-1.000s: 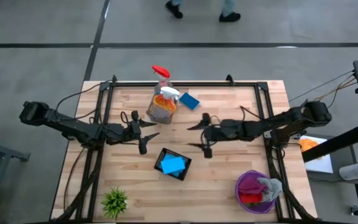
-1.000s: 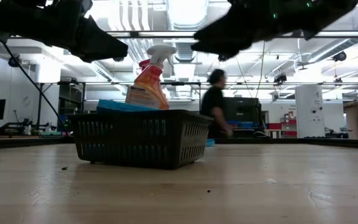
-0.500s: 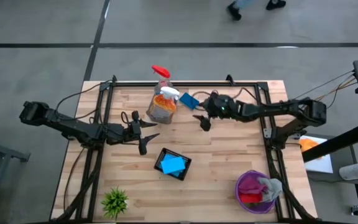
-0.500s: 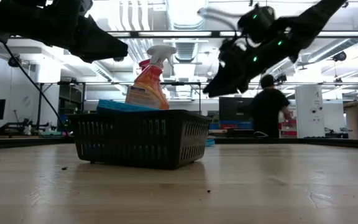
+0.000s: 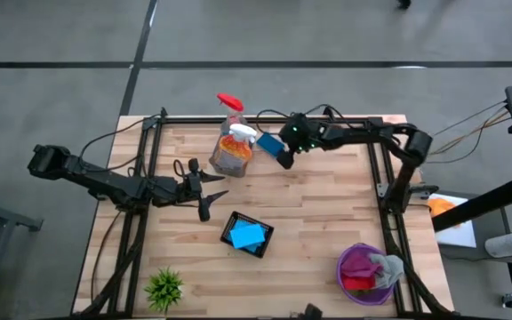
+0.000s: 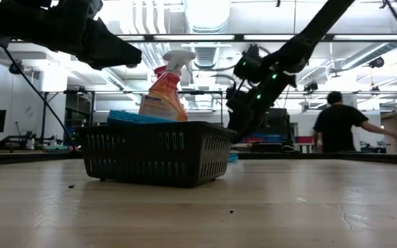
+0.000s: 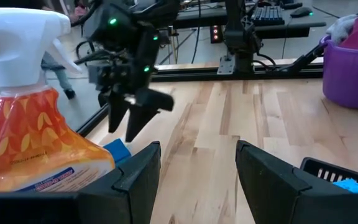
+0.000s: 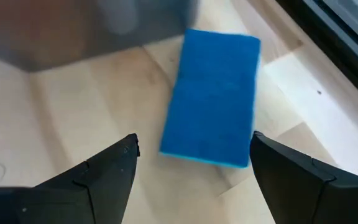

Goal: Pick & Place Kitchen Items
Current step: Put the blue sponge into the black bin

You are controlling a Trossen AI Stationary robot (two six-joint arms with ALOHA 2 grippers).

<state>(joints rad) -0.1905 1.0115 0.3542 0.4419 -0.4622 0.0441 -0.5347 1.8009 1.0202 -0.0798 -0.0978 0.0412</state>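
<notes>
From above, I see my right gripper (image 5: 284, 153) at the table's far edge, right over the loose blue sponge (image 5: 269, 143) that lies just beside the orange spray bottle (image 5: 232, 153); my left gripper (image 5: 204, 188) waits mid-table on the left side, clearly farther from that sponge. In the low view the right gripper (image 6: 240, 131) hangs nose-down behind the black basket (image 6: 157, 153), though I cannot tell its height above the wood there. The left wrist view shows the left fingers (image 7: 140, 177) apart and holding nothing, with the right arm's gripper beyond the bottle. In the right wrist view the fingers (image 8: 107, 177) stand wide and empty, and the sponge (image 8: 213, 99) sits squarely between them, its long axis running away from the wrist, so I judge the jaws would close across its short width.
</notes>
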